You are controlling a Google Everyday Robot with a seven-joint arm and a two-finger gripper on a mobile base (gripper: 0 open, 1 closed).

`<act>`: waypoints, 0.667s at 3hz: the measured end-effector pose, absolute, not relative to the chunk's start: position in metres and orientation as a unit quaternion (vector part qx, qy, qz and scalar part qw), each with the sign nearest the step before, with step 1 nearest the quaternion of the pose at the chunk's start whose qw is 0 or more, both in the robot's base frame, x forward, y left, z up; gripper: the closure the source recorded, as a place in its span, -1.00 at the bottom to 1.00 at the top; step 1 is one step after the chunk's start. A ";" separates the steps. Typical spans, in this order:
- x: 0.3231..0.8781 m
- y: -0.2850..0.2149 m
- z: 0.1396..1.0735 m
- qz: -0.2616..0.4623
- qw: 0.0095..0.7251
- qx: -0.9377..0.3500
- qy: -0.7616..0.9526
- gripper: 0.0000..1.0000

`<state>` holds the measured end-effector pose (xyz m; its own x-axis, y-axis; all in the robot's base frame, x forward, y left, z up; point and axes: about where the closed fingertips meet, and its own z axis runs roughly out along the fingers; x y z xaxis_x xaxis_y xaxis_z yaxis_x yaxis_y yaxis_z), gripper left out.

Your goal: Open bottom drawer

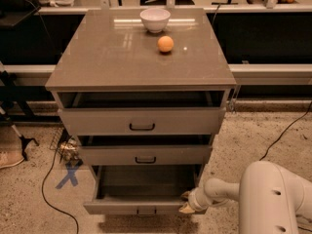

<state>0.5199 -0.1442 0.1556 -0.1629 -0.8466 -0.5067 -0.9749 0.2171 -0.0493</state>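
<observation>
The grey-taupe cabinet (141, 62) has three drawers, all pulled out a little. The bottom drawer (141, 206) is pulled out the furthest and shows its grey inside (146, 182). Its small black bar handle (146, 211) sits at the low edge of the view. My gripper (186, 202) is at the drawer's right front corner, at the end of my white arm (234, 191). The mid drawer (145, 155) and the top drawer (141, 122) are above it.
A white bowl (155, 19) and an orange (165, 44) rest on the cabinet top. A black cable (48, 179) and a blue X mark (68, 175) lie on the floor to the left, beside a small metal object (68, 150). Another cable (287, 130) runs at right.
</observation>
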 end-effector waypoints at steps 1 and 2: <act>0.519 -0.143 0.154 0.147 0.219 -0.609 0.748 -0.47; 0.517 -0.141 0.153 0.149 0.219 -0.609 0.748 -0.93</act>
